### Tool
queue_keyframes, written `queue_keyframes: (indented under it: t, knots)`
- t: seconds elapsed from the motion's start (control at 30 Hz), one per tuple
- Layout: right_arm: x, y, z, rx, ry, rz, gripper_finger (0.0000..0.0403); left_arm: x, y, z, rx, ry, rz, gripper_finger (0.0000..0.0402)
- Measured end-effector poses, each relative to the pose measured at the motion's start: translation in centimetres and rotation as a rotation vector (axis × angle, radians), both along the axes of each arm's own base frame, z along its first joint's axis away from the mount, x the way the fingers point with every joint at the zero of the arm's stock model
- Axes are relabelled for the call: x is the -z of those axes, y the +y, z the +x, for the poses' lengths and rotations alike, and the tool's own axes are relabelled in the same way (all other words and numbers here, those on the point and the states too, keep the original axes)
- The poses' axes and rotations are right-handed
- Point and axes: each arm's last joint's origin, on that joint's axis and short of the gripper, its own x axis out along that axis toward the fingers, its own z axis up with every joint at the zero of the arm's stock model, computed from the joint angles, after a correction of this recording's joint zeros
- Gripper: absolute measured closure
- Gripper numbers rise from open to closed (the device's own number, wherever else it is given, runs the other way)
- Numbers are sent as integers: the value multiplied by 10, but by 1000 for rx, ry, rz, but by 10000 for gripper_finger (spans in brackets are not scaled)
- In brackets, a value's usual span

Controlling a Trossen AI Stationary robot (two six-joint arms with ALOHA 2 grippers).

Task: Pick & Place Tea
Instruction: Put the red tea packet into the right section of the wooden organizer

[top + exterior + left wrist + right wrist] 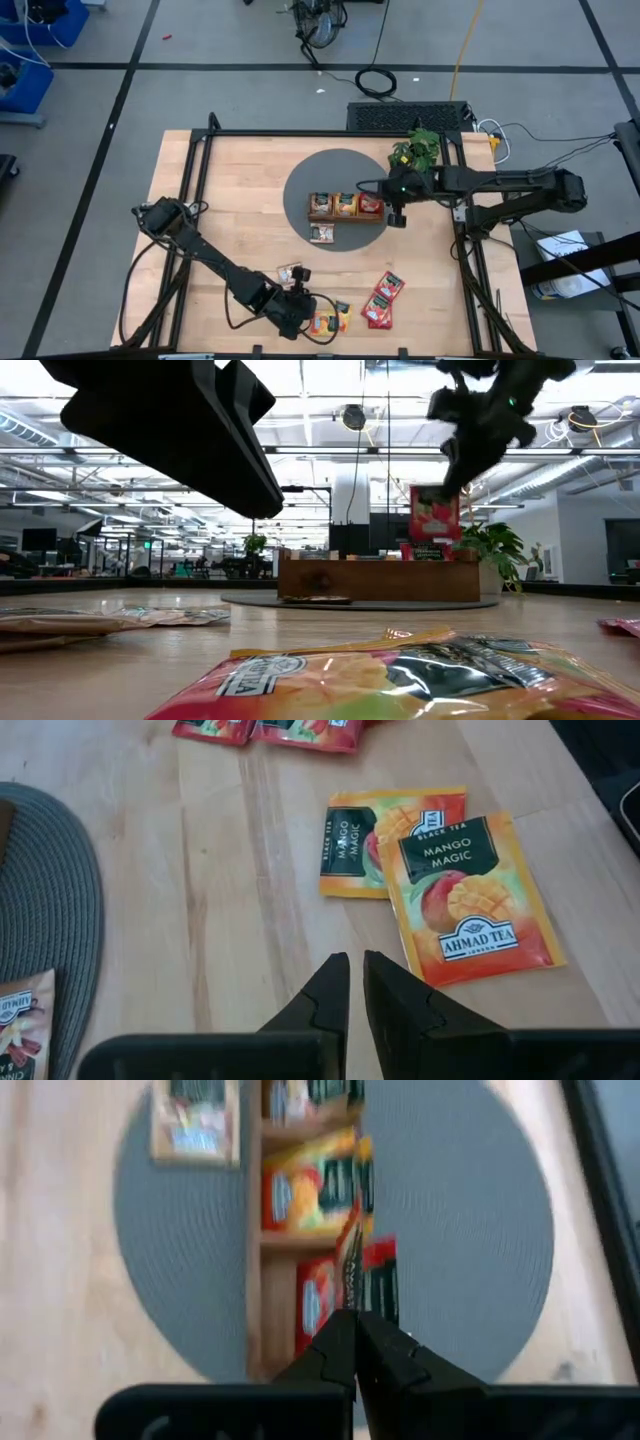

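The tea sachets lie about the table. Two orange-yellow ones (470, 900) overlap flat near the front edge, just ahead of my left gripper (355, 970). That gripper hovers with its fingers nearly together and nothing between them. Red sachets (384, 298) lie to the right and a beige one (290, 273) to the left. The wooden tray (345, 217) stands on a grey round mat (320, 170) with sachets in its compartments. Another sachet (322, 234) lies on the mat in front of it. My right gripper (455, 475) is shut on a red sachet (433, 520) above the tray's right end. My right gripper pinches the red sachet's top edge (442, 490) between its two fingers, slanting down from above. The sachet hangs upright below the fingers, lifted clear of the tray. In the right wrist view it shows edge-on (352, 1270) between the fingertips.
A green plant (418, 150) stands just behind the tray's right end, close to my right arm. Black frame rails run along the table's left, far and right sides. Bare wood lies between the mat and the loose sachets at the front.
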Motion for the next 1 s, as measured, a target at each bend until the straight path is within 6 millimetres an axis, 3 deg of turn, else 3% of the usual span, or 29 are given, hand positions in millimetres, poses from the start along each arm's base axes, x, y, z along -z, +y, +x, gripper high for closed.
queue_keyframes:
  t: [0.27,0.7,1.0]
  knots:
    - [27,-1,-2,6,-11,-2,403,0,0,0,-20,-1,-17,360]
    - [56,-17,14,3,79,28,403,0,2,2,-19,-11,-7,360]
    - [68,-24,21,-12,112,7,402,11,11,0,-62,9,-19,360]
